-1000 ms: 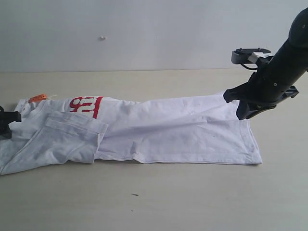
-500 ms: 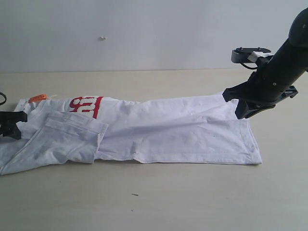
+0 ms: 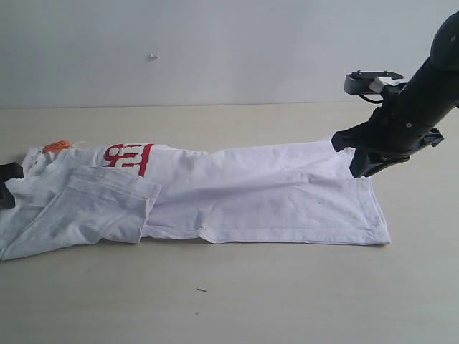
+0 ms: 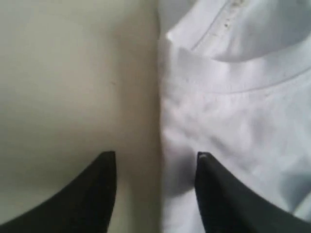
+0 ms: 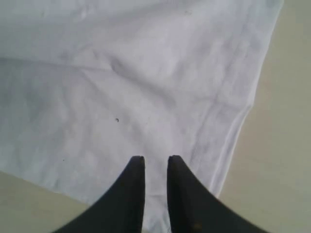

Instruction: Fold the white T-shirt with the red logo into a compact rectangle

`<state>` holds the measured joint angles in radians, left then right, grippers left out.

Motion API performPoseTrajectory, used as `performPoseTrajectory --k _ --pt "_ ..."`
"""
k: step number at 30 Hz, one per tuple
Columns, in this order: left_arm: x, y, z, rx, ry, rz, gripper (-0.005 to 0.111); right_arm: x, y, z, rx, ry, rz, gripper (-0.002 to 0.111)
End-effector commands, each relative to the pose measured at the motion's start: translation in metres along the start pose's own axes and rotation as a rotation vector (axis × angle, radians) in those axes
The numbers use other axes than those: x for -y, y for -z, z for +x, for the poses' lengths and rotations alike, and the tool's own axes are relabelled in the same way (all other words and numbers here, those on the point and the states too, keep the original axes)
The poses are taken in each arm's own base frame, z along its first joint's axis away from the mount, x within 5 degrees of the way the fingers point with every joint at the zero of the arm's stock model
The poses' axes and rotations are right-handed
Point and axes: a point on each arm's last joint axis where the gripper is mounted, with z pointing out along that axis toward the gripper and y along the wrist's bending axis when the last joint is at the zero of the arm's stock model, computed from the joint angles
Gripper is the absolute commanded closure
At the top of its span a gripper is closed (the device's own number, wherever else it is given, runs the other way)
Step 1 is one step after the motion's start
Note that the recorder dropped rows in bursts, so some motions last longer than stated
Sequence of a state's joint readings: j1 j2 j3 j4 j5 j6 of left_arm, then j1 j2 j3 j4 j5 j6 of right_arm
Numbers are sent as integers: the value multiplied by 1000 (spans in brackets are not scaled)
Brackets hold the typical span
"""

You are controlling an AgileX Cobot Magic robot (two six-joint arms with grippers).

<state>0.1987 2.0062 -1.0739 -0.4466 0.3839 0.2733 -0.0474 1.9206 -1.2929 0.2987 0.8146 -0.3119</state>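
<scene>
The large white cotton short-sleeved T-shirt [image 3: 258, 197] lies as a long folded band on the pale beige desk [image 3: 251, 301], reaching from the left hand [image 4: 155, 158] to the right hand [image 5: 155, 160], with its red-outlined lettered logo [image 3: 129, 158] and small orange neck tag [image 3: 56, 146] near the left hand. The left hand's black fingers stand apart, one over bare desk, one over cloth, with the shirt's edge between them. The right hand hangs over the hem end, fingers almost together, with no cloth seen pinched.
</scene>
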Motion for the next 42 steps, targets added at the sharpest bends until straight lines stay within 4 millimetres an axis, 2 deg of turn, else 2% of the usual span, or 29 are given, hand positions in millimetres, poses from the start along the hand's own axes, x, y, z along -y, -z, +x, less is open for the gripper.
performPoseTrajectory --k 1,4,9,11,14,15,18,20,23,29,30,31,34,35,36,37,39,41,42 --pt "10 -15 12 -83 -24 77 70 -2 3 -1 19 4 -4 89" --pt "18 -23 17 -111 -31 140 73 -2 3 -1 18 2 -7 89" --pt "18 -23 17 -114 -42 147 75 -2 3 -1 18 6 -7 89" --pt "18 -24 17 -110 -42 145 83 -2 3 -1 18 6 -7 89" --pt "18 -23 17 -110 -52 145 106 -3 3 -1 19 -3 -16 89" --pt "20 -22 17 -112 -50 155 107 -4 3 -2 23 -9 -27 89" --pt "35 -12 15 -100 -104 213 107 -11 8 -6 52 6 -93 89" --pt "51 3 7 -76 -132 256 107 -13 19 -10 88 9 -92 89" --pt "76 26 -1 -45 -197 317 107 -15 35 -12 133 17 -76 83" --pt "147 79 -4 38 -370 442 107 -15 56 -10 172 -44 -19 54" --pt "160 87 -3 54 -392 462 107 -14 59 -9 171 -53 -5 51" --pt "186 101 0 79 -433 503 107 -12 63 -8 165 -62 22 48" --pt "226 115 11 96 -507 565 107 -10 69 -5 152 -65 64 48" --pt "240 118 17 105 -530 583 107 -10 73 -5 161 -60 75 48" --pt "268 122 30 121 -572 618 107 -11 80 -4 171 -52 83 48" --pt "281 122 37 129 -585 633 107 -12 84 -3 178 -50 83 48" --pt "327 116 65 117 -666 691 107 -16 98 0 208 -43 84 48" --pt "363 103 94 74 -744 732 107 -18 105 1 226 -46 75 48" --pt "375 99 100 79 -760 745 107 -19 107 1 229 -48 71 48"
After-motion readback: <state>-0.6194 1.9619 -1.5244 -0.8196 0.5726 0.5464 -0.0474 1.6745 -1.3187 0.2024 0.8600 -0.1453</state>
